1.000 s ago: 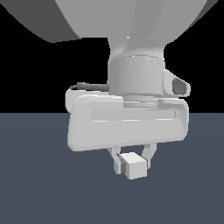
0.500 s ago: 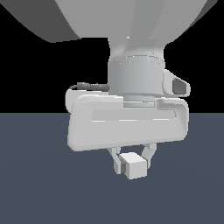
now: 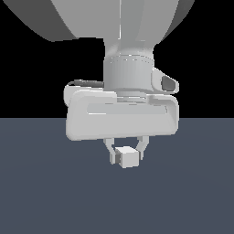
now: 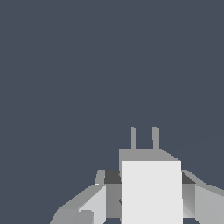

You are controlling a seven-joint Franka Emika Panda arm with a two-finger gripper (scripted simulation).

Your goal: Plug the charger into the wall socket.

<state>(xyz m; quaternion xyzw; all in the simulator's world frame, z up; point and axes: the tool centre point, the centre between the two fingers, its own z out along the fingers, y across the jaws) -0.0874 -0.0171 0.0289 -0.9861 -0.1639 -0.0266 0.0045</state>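
Charger (image 3: 128, 157) sits pinched between the closed jaws of the gripper (image 3: 125, 155), above the tabletop (image 3: 45, 192), prongs (image 4: 144, 138) pointing out ahead; looks small, rigid, light, smooth-sided, so flat opposite faces seem the right hold; socket not in view.

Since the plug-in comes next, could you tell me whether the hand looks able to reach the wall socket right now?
Cannot say yes: the hand is shut on the charger, its two prongs pointing outward, but no socket shows in either view, only bare dark floor.
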